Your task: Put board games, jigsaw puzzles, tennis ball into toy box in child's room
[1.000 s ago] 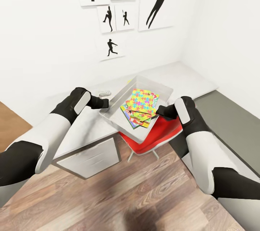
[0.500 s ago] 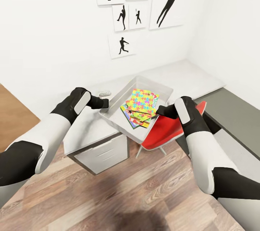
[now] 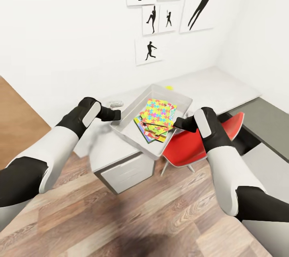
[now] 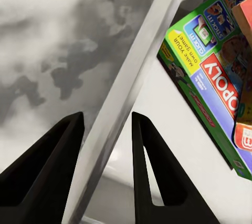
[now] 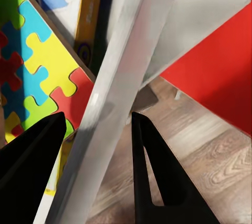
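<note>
I hold the toy box (image 3: 127, 127), a translucent grey bin, level between both arms, above the near end of the table (image 3: 208, 88). My left gripper (image 3: 117, 114) is shut on its one rim (image 4: 131, 87), my right gripper (image 3: 176, 123) on the opposite rim (image 5: 115, 92). Inside lies a jigsaw puzzle (image 3: 158, 113) on top of stacked board games (image 3: 149, 135). The left wrist view shows a green-edged board game (image 4: 210, 71) on the box floor, and the right wrist view shows puzzle pieces (image 5: 37, 66). The tennis ball (image 3: 169, 87) peeks out on the table just behind the box.
A red chair (image 3: 192, 144) stands under the box's right end, also seen past the rim (image 5: 215, 71). The white drawer unit (image 3: 128, 172) is below the box. A small grey object (image 3: 115, 103) lies on the tabletop near my left gripper. The dark lower desk section (image 3: 273, 120) runs along the right wall.
The whole view has shifted: table, chair and wall pictures slid to the right. Both grippers and the box keep their place in the picture. The tennis ball has come into sight behind the box.
</note>
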You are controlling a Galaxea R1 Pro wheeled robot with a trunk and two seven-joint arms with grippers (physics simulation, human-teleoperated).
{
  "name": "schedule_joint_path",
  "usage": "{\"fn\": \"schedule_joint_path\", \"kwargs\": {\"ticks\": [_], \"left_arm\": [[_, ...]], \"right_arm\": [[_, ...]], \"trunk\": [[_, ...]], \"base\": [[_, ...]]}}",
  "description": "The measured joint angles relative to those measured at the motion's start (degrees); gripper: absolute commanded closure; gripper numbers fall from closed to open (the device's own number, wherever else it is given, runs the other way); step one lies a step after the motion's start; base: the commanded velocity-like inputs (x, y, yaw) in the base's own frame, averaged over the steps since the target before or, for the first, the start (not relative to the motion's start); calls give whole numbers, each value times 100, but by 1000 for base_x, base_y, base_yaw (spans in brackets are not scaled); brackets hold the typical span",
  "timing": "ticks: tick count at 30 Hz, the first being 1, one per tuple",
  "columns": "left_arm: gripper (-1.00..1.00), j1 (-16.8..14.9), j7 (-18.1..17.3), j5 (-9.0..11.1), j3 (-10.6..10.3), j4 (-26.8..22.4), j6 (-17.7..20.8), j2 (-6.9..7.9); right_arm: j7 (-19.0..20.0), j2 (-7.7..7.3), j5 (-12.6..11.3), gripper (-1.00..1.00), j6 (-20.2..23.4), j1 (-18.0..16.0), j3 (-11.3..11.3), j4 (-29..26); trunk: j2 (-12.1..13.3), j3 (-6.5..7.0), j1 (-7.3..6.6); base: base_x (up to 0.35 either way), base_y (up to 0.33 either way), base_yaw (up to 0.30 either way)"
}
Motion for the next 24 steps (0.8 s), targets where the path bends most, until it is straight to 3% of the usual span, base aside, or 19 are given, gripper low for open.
{"fn": "schedule_joint_path", "kwargs": {"ticks": [18, 24], "left_arm": [[100, 0, 1, -2, -2, 0, 14, 1], [100, 7, 1, -4, 1, -6, 5, -1]], "right_arm": [[-3, -1, -13, 100, 0, 8, 1, -1], [-5, -7, -22, 100, 0, 7, 15, -2]], "trunk": [[0, 0, 0], [-1, -14, 0]], "base": [[0, 301, 0], [0, 95, 0]]}}
